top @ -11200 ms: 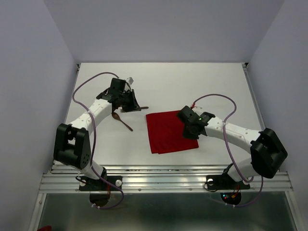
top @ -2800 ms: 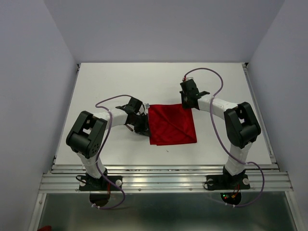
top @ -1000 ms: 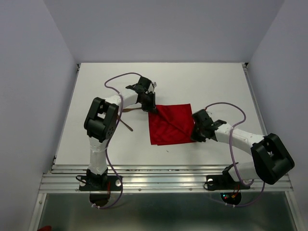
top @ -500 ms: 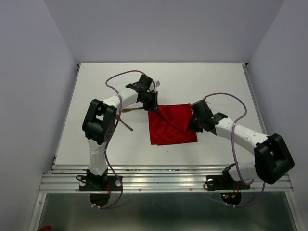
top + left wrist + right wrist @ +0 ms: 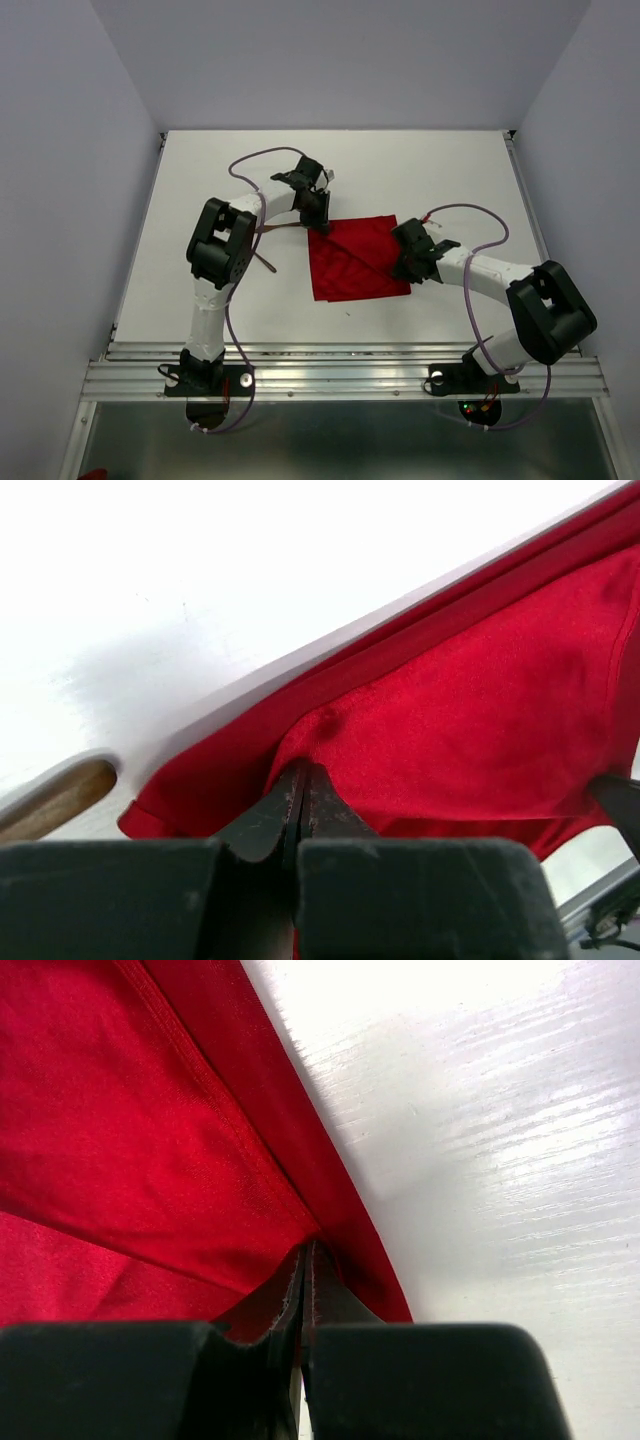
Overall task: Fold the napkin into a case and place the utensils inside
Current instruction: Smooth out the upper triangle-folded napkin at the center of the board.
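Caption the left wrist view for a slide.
Left gripper pinches the napkin, a utensil handle beside its corner.

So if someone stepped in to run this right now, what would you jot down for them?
Left gripper: shut, pinching the napkin at its far left corner.
Right gripper: shut, pinching the napkin's right edge.
Utensils: on the table left of the napkin, one partly hidden by the left arm.
Done: cloth gripped.
Left: finish folding it into a case, then put both utensils inside.
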You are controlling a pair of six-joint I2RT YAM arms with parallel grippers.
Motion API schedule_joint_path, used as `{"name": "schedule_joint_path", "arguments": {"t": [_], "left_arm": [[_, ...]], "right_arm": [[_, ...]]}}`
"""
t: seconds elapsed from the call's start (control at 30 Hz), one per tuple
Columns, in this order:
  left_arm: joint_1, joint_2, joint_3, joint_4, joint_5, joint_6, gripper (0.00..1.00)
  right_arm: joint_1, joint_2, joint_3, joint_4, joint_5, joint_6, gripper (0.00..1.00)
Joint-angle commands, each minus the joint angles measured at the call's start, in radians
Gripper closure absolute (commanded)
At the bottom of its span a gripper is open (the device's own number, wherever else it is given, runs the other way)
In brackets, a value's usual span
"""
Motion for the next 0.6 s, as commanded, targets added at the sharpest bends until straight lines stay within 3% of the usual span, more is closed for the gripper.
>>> {"name": "schedule_joint_path", "arguments": {"t": [0.0, 0.57], "left_arm": [[0.002, -0.015, 0.037, -0.018, -0.047, 0.039, 1.00], [0.022, -0.129, 0.059, -0.062, -0.096, 0.031, 1.00]], "right_arm": [[0.006, 0.015, -0.039, 0.022, 0.042, 0.020, 0.99], [0.006, 0.023, -0.042, 0.029, 0.020, 0.023, 0.99]]}}
